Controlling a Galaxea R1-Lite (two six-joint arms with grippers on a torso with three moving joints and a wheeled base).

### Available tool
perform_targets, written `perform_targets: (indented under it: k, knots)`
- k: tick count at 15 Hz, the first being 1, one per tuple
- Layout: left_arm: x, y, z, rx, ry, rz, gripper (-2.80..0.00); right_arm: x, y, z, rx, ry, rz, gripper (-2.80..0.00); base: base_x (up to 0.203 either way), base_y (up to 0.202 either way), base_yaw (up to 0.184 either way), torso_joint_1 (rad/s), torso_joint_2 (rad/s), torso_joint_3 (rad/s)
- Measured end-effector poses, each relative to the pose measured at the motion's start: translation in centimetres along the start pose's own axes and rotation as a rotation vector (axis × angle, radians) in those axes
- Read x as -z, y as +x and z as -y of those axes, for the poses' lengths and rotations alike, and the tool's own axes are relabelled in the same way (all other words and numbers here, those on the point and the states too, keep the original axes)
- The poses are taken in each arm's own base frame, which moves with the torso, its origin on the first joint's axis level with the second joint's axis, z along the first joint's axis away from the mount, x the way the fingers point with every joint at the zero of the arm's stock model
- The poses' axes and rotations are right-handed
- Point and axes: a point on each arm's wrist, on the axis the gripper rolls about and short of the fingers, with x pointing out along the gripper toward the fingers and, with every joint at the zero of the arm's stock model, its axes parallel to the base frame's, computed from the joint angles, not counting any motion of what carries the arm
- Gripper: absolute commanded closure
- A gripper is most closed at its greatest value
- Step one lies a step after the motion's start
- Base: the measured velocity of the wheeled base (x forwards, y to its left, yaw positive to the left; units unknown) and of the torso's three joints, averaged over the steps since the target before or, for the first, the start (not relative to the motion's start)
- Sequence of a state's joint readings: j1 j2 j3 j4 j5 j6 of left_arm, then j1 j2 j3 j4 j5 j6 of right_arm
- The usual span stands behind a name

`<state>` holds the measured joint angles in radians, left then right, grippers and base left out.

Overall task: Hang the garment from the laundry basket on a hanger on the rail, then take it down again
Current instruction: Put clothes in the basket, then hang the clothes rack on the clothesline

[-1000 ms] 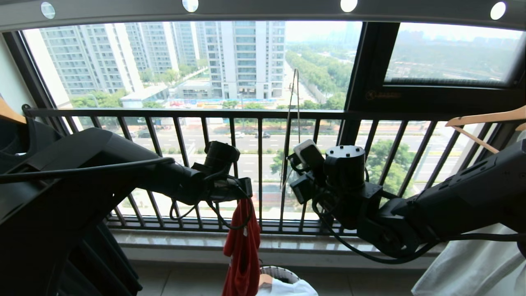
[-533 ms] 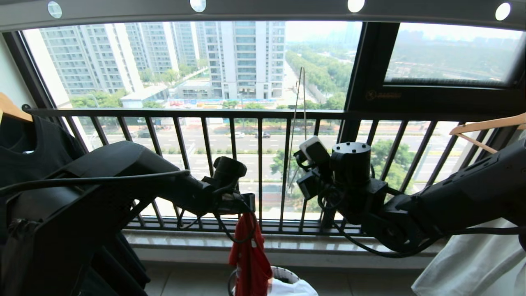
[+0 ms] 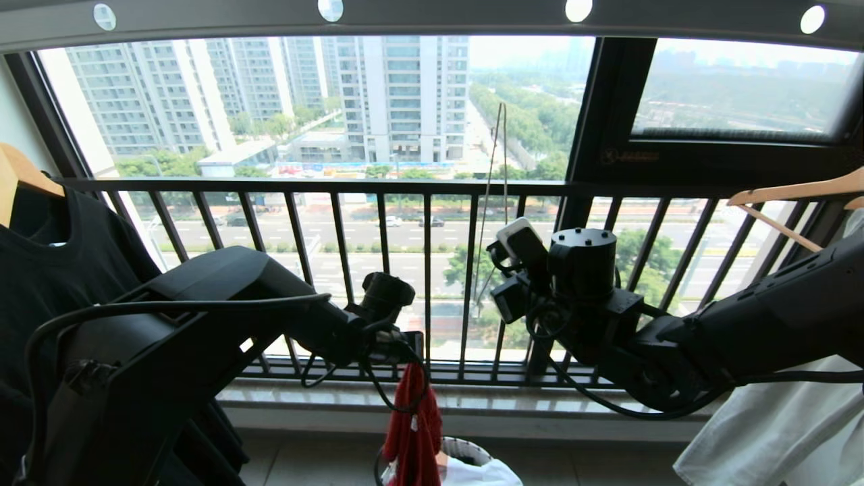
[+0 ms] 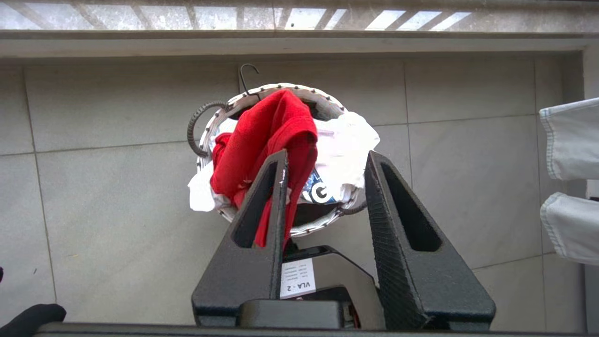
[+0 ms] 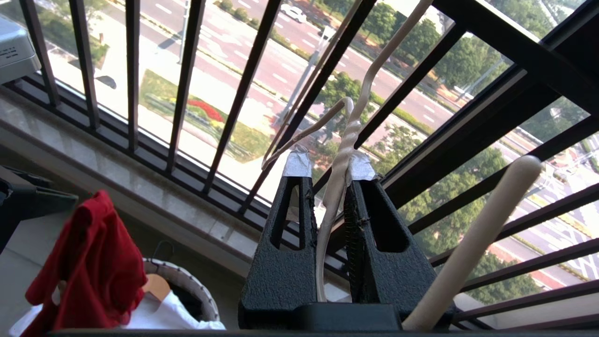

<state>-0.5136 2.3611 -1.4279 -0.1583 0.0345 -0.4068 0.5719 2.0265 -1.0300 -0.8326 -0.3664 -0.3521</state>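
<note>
You are seeing the garment hanging over the laundry basket on the floor, with the hanger standing to its right, below the rail.

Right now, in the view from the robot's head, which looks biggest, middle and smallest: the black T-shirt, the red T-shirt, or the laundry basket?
1. Black T-shirt, though nearness to the camera inflates it.
2. Red T-shirt, a bunched strip hanging over the basket.
3. Laundry basket: only part of its rim shows at the frame's bottom edge, so its rank is unsure.
</note>
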Motion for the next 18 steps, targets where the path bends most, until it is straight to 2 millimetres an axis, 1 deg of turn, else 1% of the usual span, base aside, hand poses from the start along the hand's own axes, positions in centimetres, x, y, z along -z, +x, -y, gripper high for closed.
perform_targets:
  k: [4,7,8,10,12,13,16,18]
  knots:
    - [0.2,0.1,0.0,-0.003,0.022,-0.009,-2.8,0.0,0.0,0.0,0.0,0.0,0.0,0.0,0.0,0.0,0.0,0.0,0.0,0.0]
    - [-0.2,-0.5,0.1,0.001,0.022,0.002,-2.8,0.0,0.0,0.0,-0.001,-0.001,-0.001,0.0,0.0,0.0,0.0,0.0,0.0,0.0]
    - [-0.3,-0.8,0.1,0.001,0.024,0.005,0.0,0.1,0.0,-0.1,-0.003,-0.002,-0.003,0.0,0.0,0.0,0.0,0.0,0.0,0.0]
    - [-0.7,-1.7,0.3,0.009,0.041,0.02,0.0,0.5,-0.1,-0.3,-0.009,-0.006,-0.015,0.0,0.0,0.0,0.0,0.0,0.0,0.0]
    - [-1.7,-3.7,0.6,0.012,0.051,0.063,0.0,1.6,-0.6,-0.8,-0.03,-0.019,-0.049,0.0,0.0,0.0,0.0,0.0,0.0,0.0]
    - [-2.4,-5.0,0.9,0.013,0.055,0.094,0.0,2.0,-1.1,-1.2,-0.045,-0.027,-0.061,0.0,0.0,0.0,0.0,0.0,0.0,0.0]
    - [-4.3,-9.4,1.4,0.033,0.057,0.178,0.0,2.3,-2.1,-2.2,-0.083,-0.051,-0.073,0.0,0.0,0.0,0.0,0.0,0.0,0.0]
    - [-4.8,-12.4,1.4,0.017,0.098,0.157,0.0,2.7,-2.6,-2.3,-0.118,-0.093,-0.123,0.0,0.0,0.0,0.0,0.0,0.0,0.0]
